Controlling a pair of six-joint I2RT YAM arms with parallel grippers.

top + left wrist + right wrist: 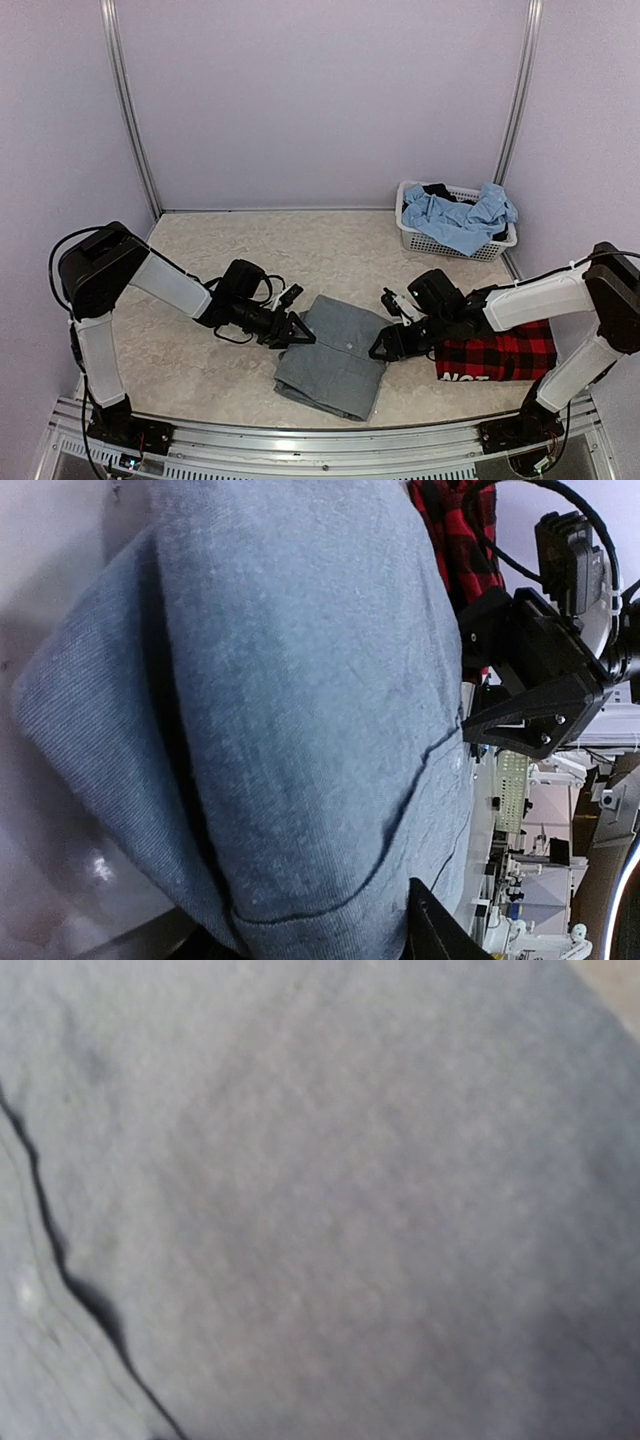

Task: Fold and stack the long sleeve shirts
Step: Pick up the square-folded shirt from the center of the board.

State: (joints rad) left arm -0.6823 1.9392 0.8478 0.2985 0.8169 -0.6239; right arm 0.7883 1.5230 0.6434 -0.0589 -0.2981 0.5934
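Grey shirt (335,358), soft woven cloth folded to a rough rectangle, lies on the table (330,250) between both hands. Left hand (300,334) touches its left edge, right hand (381,349) its right edge; whether either is clenched on cloth I cannot tell. Plaid shirt (500,355), red-and-black, lies folded just right, under the right arm.

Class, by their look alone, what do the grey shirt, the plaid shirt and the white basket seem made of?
Grey shirt: matte woven cloth, likely cotton; fine grain, soft folds. Plaid shirt: probably flannel; matte red-black check. Basket: likely moulded plastic; white slotted walls.
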